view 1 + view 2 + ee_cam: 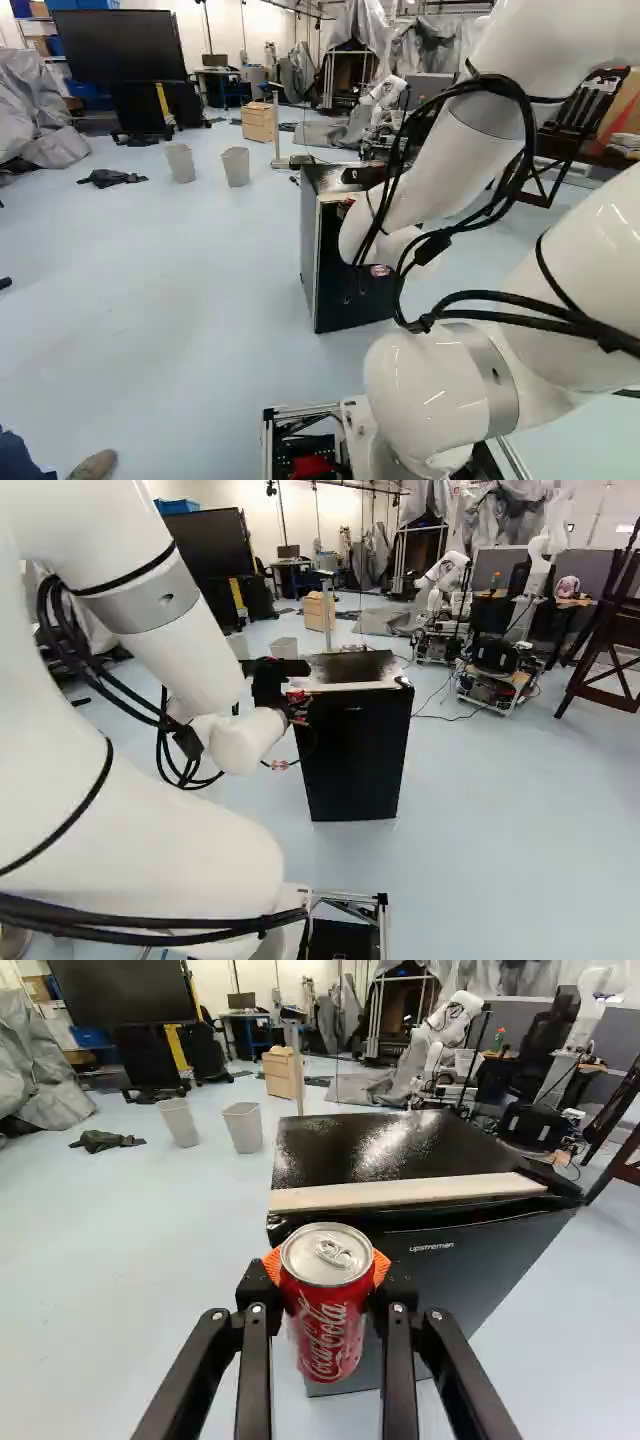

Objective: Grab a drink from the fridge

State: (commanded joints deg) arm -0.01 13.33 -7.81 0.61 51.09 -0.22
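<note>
Twelve o'clock denotes straight ahead of the gripper (292, 698), whose jaws stand parted by the width of the red drink can (325, 1330), the orange pads (271, 1264) closed on it from two sides and the can held upright, lid uppermost. The black fridge (480, 1270) lies beyond the can, toward one o'clock, with a pale strip (400, 1192) along the near edge of its top. Two grey bins (243, 1128) stand at eleven o'clock, and another robot (440, 1035) at one o'clock, farther off.
</note>
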